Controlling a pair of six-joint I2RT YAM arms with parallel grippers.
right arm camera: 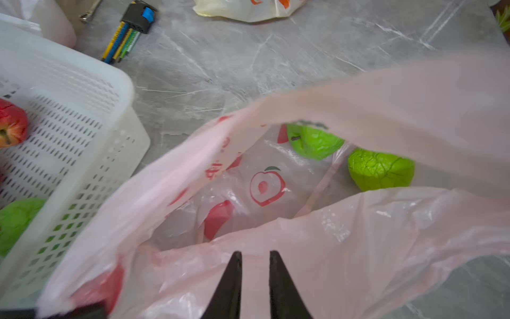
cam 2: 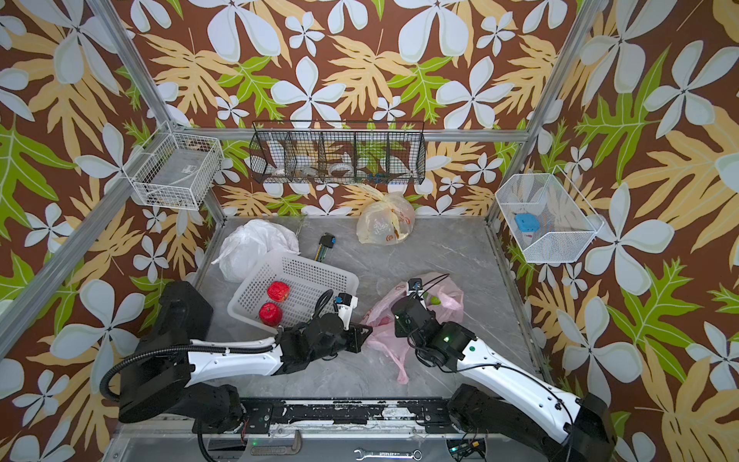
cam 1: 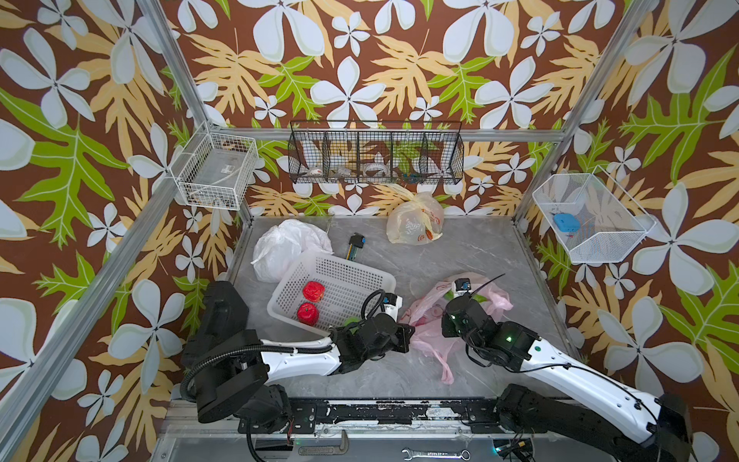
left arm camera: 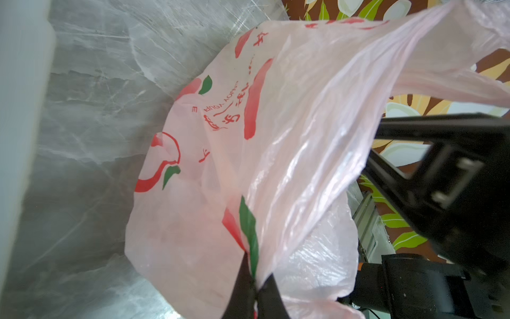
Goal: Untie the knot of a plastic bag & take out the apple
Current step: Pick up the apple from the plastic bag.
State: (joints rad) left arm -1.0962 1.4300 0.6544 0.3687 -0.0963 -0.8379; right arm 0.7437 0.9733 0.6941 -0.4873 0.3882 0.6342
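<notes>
- Right now a pink plastic bag (cam 1: 428, 346), printed with red apple drawings, is lying on the grey marbled table (cam 1: 460, 256), toward the front and right of centre in both top views, with its mouth gaping wide
- Inside it, a green apple (right arm camera: 314, 143) and a second green apple (right arm camera: 380, 169) are sitting side by side at the far end, showing through the open mouth in the right wrist view
- Reaching across from the basket side, the left gripper (left arm camera: 255, 276) is pinching the bag's rim, its jaws pressed fully together on a fold of film and holding that edge up off the table
- Over the opposite rim the right gripper (right arm camera: 255, 254) is hovering, its two black fingers (right arm camera: 234, 276) standing a narrow gap apart; film is lying just beyond the tips, and I cannot tell whether any is caught between them
- Just beside the bag, a white perforated basket (cam 1: 360, 272) is holding two red apples (cam 1: 312, 291) and a third green apple (right arm camera: 13, 221) near its front corner
- Farther back, a crumpled white bag (cam 1: 284, 244) is touching the basket's far corner, a set of coloured hex keys (cam 1: 356, 245) is lying near it, and a yellowish bag (cam 1: 416, 222) is sitting against the back wall
</notes>
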